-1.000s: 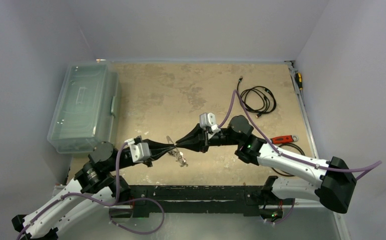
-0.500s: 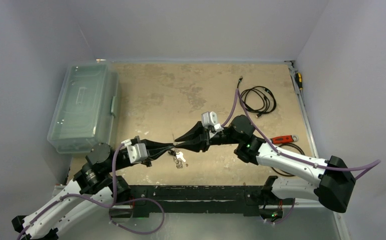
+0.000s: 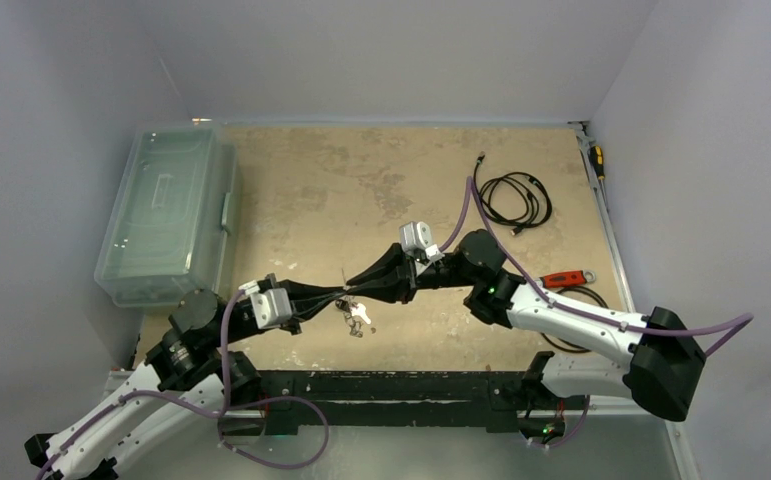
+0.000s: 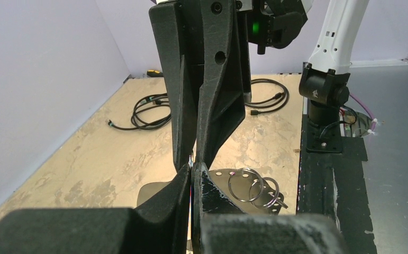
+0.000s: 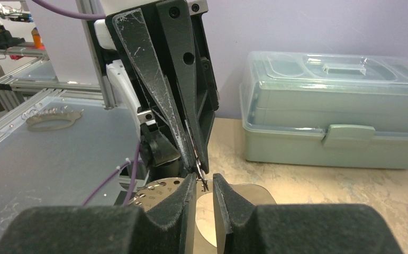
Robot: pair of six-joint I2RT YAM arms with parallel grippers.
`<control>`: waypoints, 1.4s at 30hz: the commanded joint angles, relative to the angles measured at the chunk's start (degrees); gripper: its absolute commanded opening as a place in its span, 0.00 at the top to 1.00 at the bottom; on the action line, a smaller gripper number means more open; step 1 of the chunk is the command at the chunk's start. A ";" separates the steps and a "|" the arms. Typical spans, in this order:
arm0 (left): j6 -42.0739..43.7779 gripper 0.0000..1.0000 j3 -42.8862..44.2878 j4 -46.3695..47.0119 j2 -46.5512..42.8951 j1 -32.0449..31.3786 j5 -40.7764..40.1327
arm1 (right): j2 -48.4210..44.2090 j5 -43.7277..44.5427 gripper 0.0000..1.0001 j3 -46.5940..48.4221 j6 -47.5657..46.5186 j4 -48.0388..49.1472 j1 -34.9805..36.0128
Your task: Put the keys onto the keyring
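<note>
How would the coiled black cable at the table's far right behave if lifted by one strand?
The coiled black cable lies in loose loops, so it would probably sag and uncoil rather than hold shape. It looks thin, so likely light. One end trails free, so it may drag.

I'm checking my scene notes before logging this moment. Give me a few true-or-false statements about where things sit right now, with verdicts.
1. The clear plastic box has its lid shut. True.
2. The black cable is inside the box. False: it lies coiled on the table, at the far right.
3. The red-handled wrench lies beside the right arm. True.
4. The left gripper and right gripper are far apart. False: their tips meet mid-table.
</note>
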 commanded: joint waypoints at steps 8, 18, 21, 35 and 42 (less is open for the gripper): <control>-0.36 1.00 -0.34 5.21 -1.76 0.14 -0.73 | 1.58 -1.97 1.00 2.21 2.88 6.39 -0.08; -0.35 0.94 -0.11 4.43 -1.50 0.13 -2.59 | -1.14 -1.46 1.00 3.26 -1.66 2.25 -0.08; -0.37 0.52 0.14 4.17 -2.00 0.10 -3.99 | -4.18 3.51 1.00 4.46 -12.55 -7.74 0.00; 1.32 0.20 0.81 -0.32 -3.84 0.10 -12.54 | 0.72 43.63 1.00 26.69 -41.70 -60.37 12.49; -1.79 0.20 1.91 -2.02 -0.96 0.13 -18.64 | -1.17 59.24 1.00 21.87 -46.32 -59.44 15.80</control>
